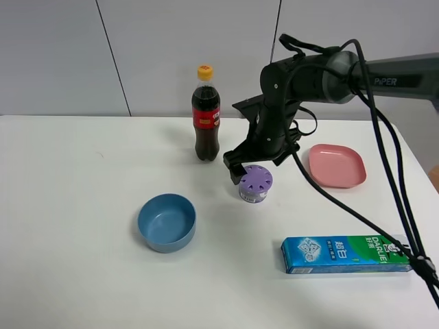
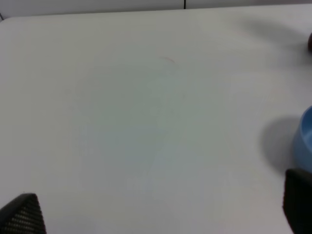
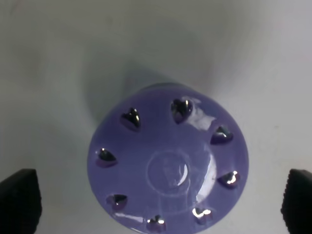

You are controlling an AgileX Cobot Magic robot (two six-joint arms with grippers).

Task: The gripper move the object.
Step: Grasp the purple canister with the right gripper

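The object, a small squat round container (image 1: 255, 184) with a purple lid pierced by a ring of holes and a whitish base, stands on the white table (image 1: 82, 205) in front of the cola bottle. In the right wrist view its lid (image 3: 168, 168) fills the middle. My right gripper (image 1: 245, 168) hangs just above and slightly behind it. In the right wrist view the right gripper (image 3: 158, 204) is open, one finger on each side of the lid and clear of it. My left gripper (image 2: 158, 214) is open and empty over bare table.
A cola bottle (image 1: 206, 116) stands just behind-left of the container. A pink plate (image 1: 336, 164) lies to its right. A blue bowl (image 1: 167, 221) sits front-left and also shows at the edge of the left wrist view (image 2: 304, 141). A toothpaste box (image 1: 346, 253) lies front-right.
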